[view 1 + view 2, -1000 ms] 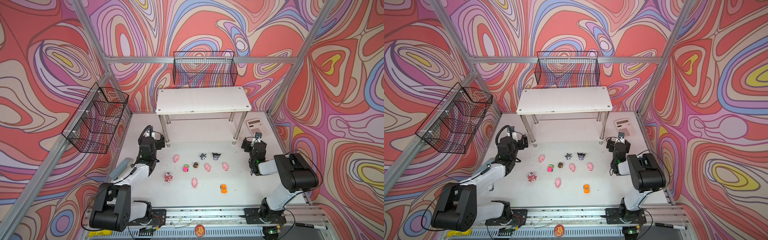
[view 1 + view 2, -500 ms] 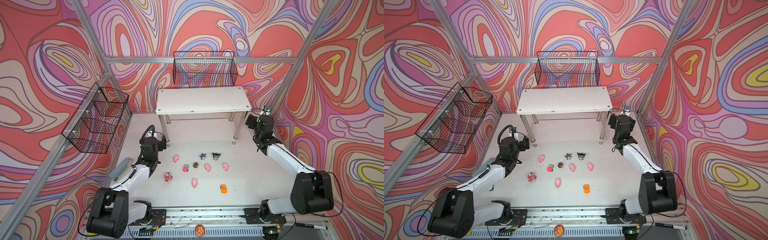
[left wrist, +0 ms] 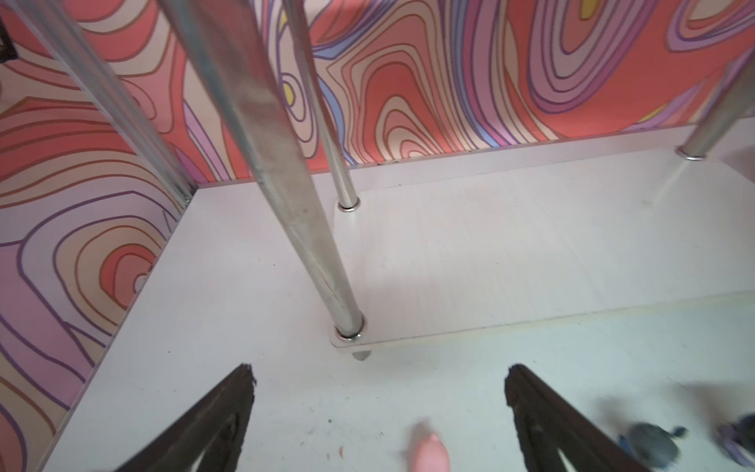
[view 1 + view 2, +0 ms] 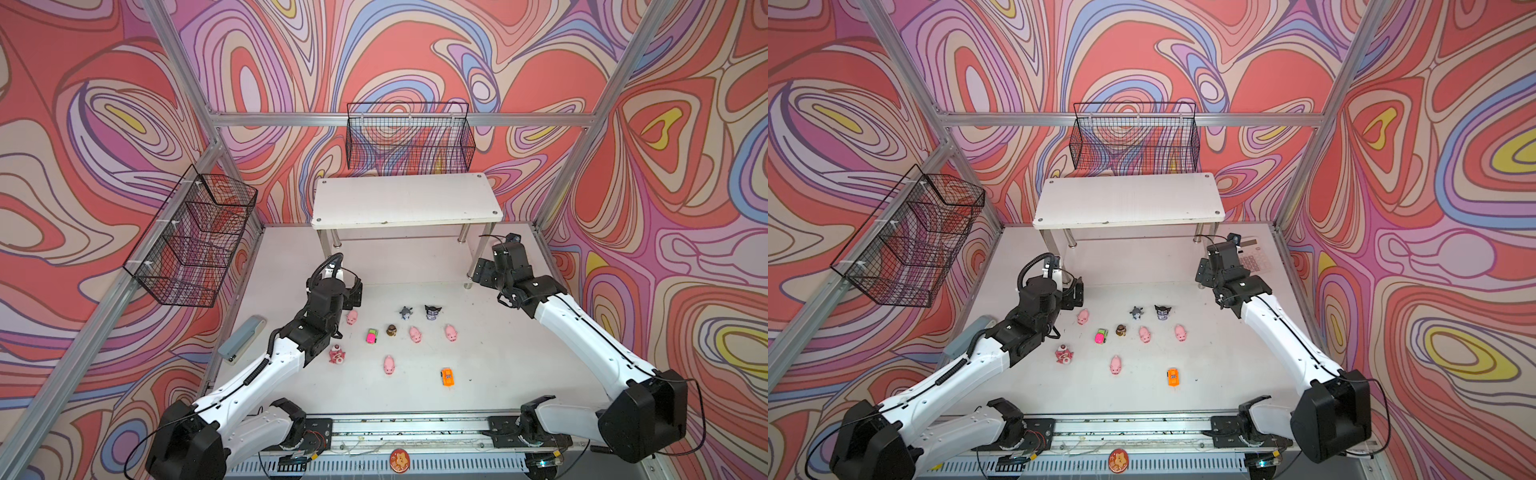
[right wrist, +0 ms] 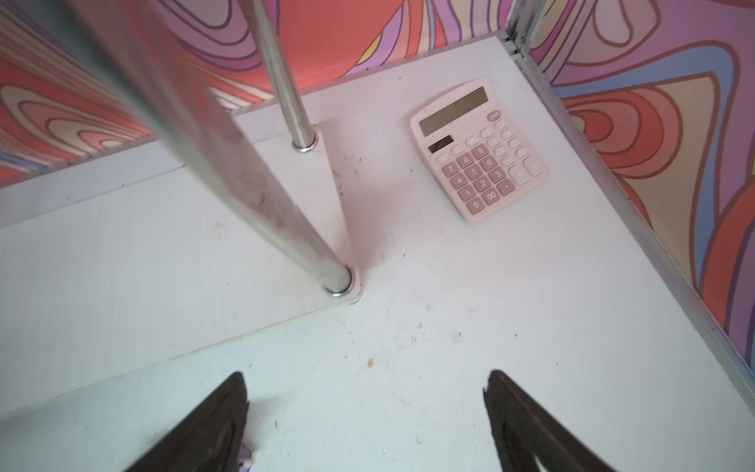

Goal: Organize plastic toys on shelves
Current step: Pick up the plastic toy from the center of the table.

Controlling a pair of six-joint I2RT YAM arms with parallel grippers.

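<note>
Both tools stand with jaws apart and empty. The left tool [image 3: 379, 374] is at about 10 o'clock of the toys [image 4: 414, 333], and the right tool [image 5: 365, 378] is at about 2 o'clock. The toys lie scattered mid-table [image 4: 519, 374], none on the shelves [image 4: 407, 199] at 12 o'clock.

Each tool hangs near a front chrome leg [image 3: 310, 229], so a careless swing could knock the shelves askew. The nearest pig [image 4: 352, 318] sits just beside the left tool, and an off-centre pinch might flick it away. The right tool could also brush the calculator [image 5: 478, 151].

From above, the top board [image 4: 1129, 199] leaves most of the lower board [image 3: 490, 265] in view. The left wrist view smears the pig and the grey figure [image 3: 651, 443].
</note>
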